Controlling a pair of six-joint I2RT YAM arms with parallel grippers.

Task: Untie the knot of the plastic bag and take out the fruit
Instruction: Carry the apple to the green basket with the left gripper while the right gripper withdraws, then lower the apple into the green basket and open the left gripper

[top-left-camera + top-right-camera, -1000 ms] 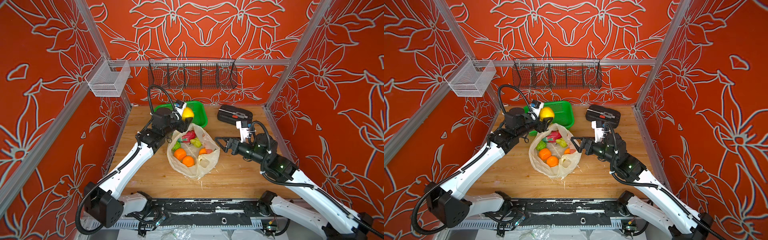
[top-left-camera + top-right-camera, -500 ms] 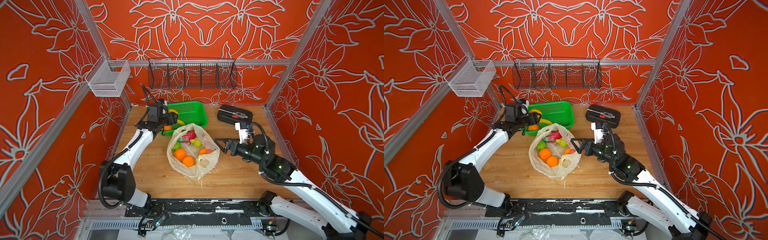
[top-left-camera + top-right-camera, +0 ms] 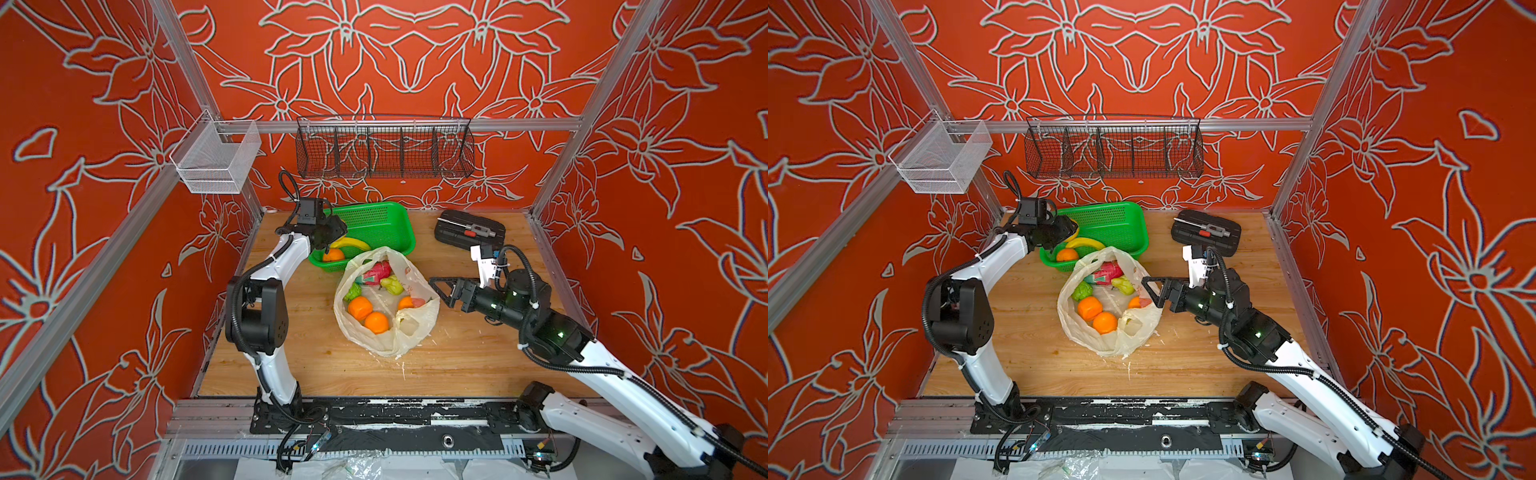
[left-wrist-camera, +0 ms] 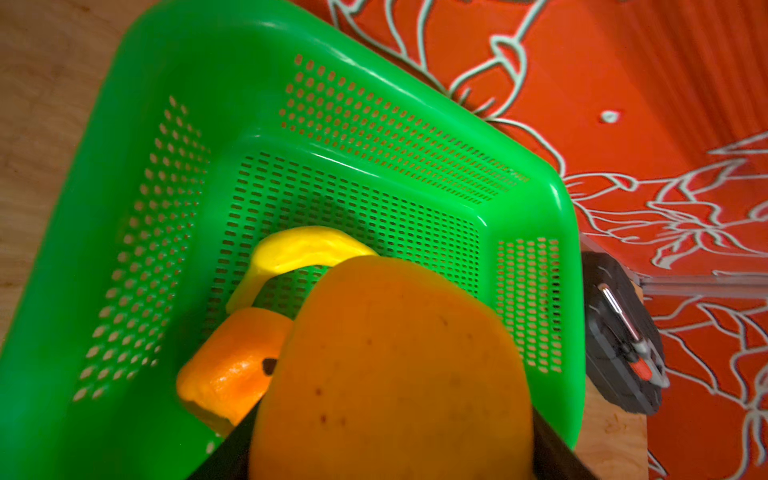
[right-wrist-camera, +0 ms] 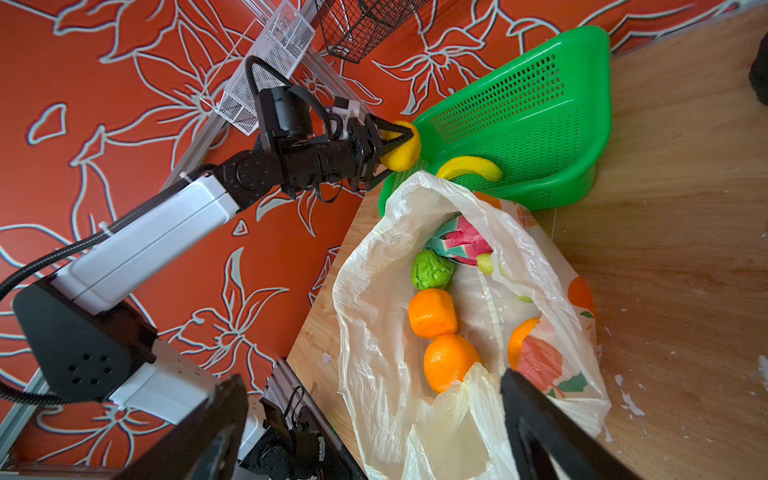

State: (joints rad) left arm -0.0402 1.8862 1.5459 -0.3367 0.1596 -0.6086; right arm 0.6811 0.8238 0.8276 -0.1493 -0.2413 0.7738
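Apparently, left jaws clamp the lemon (image 5: pixel 401 161) above the green basket (image 5: pixel 519 91).

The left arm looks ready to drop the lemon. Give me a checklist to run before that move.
1. Grip: left gripper holds the lemon: ok.
2. Position: lemon above the green basket in the left wrist view: ok.
3. Landing spot: cannot tell; the banana and a loose orange lie right beneath.
4. Spare arm: right gripper open and empty: ok.
5. Next pick: plastic bag mouth open, bagged oranges and dragon fruit showing: ok.
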